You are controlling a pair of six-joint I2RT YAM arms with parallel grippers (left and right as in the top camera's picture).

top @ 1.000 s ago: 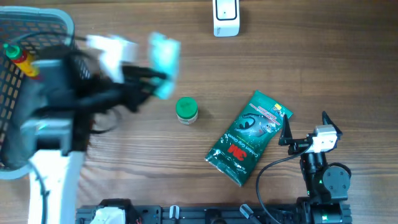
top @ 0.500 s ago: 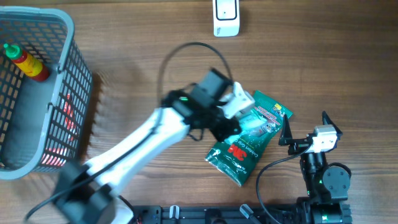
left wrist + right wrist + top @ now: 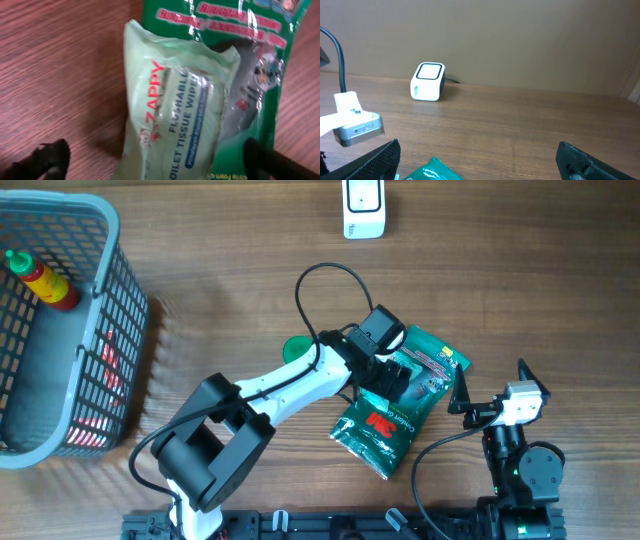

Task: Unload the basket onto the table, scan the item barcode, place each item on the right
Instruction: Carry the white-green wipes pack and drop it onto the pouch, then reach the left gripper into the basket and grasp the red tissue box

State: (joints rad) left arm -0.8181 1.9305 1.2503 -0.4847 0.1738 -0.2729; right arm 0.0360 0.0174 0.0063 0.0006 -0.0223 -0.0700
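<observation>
Surface (image 3: 220, 290) is brown wood grain. The right wrist view shows a plain tan wall (image 3: 520, 35) behind its far edge. Far left: grey mesh basket (image 3: 130, 320), with a red sauce bottle (image 3: 42, 280), green cap, lying in its far corner. Left arm (image 3: 290, 380) runs diagonally from the near edge to centre-right and covers part of a green-lidded jar (image 3: 292, 348) just beside it; its black cable (image 3: 330, 272) loops above. White scanner (image 3: 363, 208) sits at the far edge, centre, well apart from the rest. Left claw (image 3: 155, 157) is spread wide, one fingertip either side of the wipes pack (image 3: 175, 110), apart from both its edges. Wipes pack is pale green, printed face up (Zappy flushable toilet tissue wipes), lying partly on the wood and partly over the green 3M glove pack (image 3: 385, 430). In the overhead view the arm's head hides most of it. Glove pack lies flat and tilted, centre-right. Right claw (image 3: 480, 160) is at the near right, spread wide, nothing between its fingers, facing the scanner with a corner of the glove pack just below it.
</observation>
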